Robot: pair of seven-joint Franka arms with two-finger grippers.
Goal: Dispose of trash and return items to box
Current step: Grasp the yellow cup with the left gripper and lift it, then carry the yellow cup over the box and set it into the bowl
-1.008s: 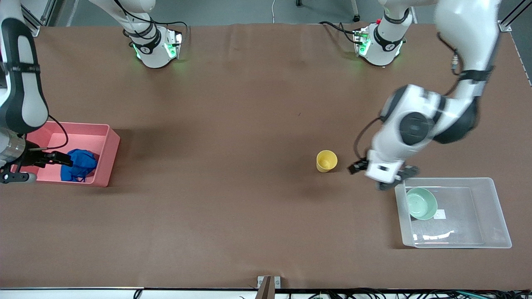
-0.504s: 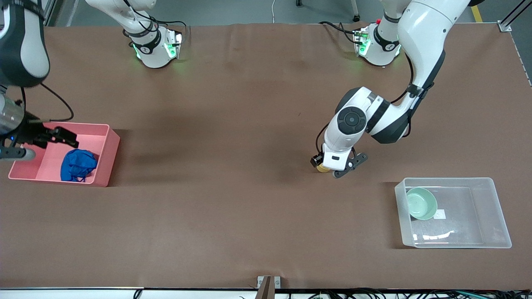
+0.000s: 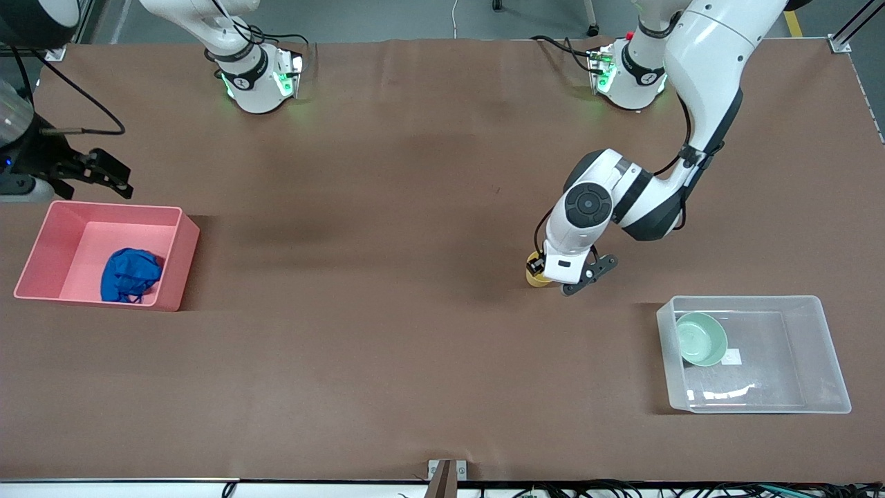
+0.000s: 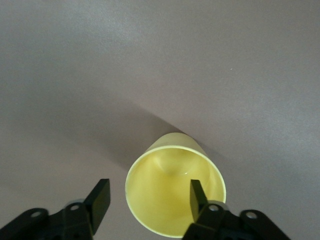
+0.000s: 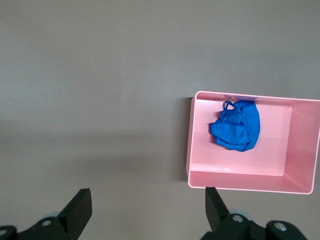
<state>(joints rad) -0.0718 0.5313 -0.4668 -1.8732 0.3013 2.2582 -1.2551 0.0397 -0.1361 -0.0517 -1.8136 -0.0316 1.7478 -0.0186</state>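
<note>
- Straddling the rim of the yellow cup (image 4: 175, 192), the left end effector (image 4: 149, 196) hangs low over it with its fingers spread apart: one finger (image 4: 197, 196) sits inside the mouth, the other (image 4: 98, 200) outside the wall, and neither visibly presses on it.
- The cup stands upright on the brown desk (image 3: 387, 360), well apart from the clear box (image 3: 826, 360), which lies nearer the front camera toward the left arm's end.
- It looks like thin, light, smooth plastic, so I judge a pinch across one wall just below the rim to be the best hold; squeezing hard could flex the wall, and an off-centre nudge could tip it.
- The green bowl (image 3: 701, 338) already rests in the box, leaning at one corner.
- The blue cloth wad (image 3: 130, 274), soft and crumpled, lies in the pink bin (image 3: 181, 259).
- The right end effector (image 3: 97, 174) is still rising, fingers wide apart and empty, over bare desk beside the bin.
</note>
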